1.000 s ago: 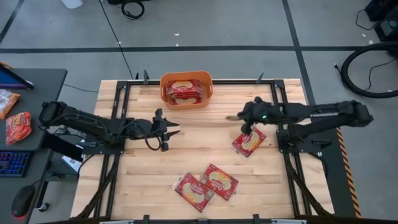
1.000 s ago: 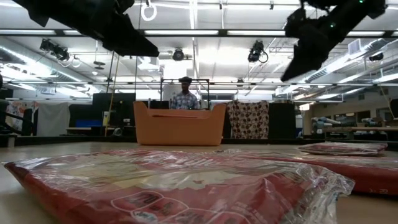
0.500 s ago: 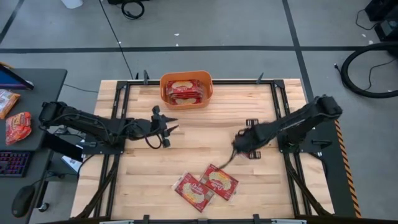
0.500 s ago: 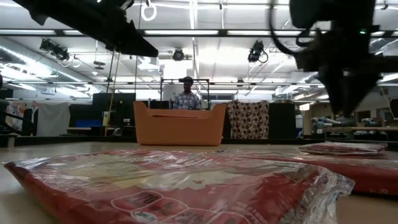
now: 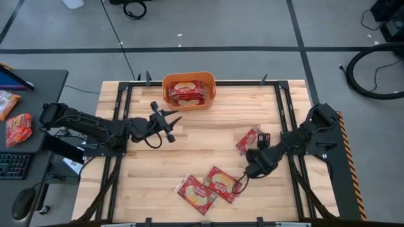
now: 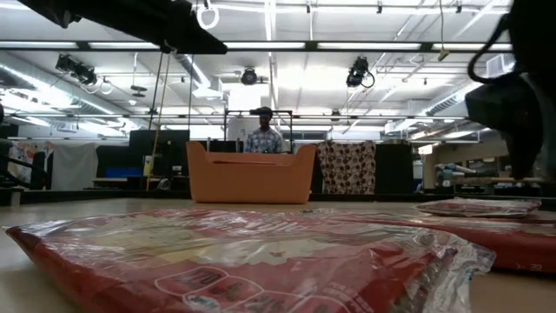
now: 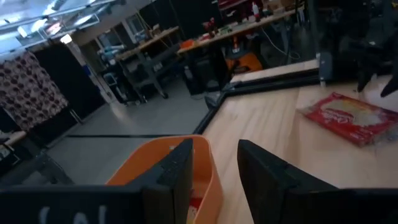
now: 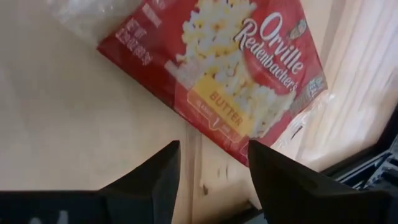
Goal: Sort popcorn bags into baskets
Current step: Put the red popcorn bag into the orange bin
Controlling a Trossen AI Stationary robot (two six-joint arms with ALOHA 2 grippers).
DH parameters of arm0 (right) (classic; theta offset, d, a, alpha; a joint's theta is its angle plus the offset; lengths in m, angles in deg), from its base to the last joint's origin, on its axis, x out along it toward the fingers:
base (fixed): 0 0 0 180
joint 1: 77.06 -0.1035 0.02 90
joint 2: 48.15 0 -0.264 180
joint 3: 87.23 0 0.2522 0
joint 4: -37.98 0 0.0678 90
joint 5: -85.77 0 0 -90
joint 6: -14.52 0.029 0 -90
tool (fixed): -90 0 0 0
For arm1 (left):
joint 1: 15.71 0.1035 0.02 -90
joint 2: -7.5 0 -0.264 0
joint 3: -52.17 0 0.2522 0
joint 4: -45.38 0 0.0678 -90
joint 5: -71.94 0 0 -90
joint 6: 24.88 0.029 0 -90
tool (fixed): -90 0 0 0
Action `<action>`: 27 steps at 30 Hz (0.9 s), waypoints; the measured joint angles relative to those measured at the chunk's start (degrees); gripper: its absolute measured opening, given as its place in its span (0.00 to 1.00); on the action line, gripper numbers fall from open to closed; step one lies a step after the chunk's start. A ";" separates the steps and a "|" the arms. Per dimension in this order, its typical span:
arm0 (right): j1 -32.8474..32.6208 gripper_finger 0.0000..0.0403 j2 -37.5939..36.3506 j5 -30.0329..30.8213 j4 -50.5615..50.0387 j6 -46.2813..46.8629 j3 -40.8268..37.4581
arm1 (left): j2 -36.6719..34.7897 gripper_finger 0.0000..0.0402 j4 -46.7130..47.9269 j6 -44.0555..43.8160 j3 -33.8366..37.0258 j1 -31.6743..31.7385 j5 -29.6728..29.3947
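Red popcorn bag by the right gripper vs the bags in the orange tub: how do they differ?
The lone red popcorn bag lies on the bare wooden table, beside the right gripper; the bags in the orange plastic tub sit inside its walls, at the table's far edge. The lone bag lies askew to the table edges; the tub bags lie roughly square. All share red wrappers with a cream picture patch.

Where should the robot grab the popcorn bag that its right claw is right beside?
Best guess: the crinkly clear-plastic edge of the popcorn bag, coming straight down from above. The bag lies flat on the table, so only its thin edge can fit between the fingers. The right gripper hangs part open beside the bag's long red side.
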 joint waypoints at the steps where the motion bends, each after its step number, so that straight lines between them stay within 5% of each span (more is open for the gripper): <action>1: -0.69 0.48 -0.01 0.71 0.61 0.91 -0.63 | 0.00 0.32 -0.39 0.51 0.00 0.00 0.04; 19: -3.54 0.47 -0.27 10.04 11.18 -0.73 -11.65 | 0.02 0.32 -0.12 0.95 0.00 -0.02 0.16; 27: -3.37 0.33 -0.05 12.37 13.89 -2.63 -11.73 | 0.02 0.32 3.02 -5.03 -0.02 -0.19 0.16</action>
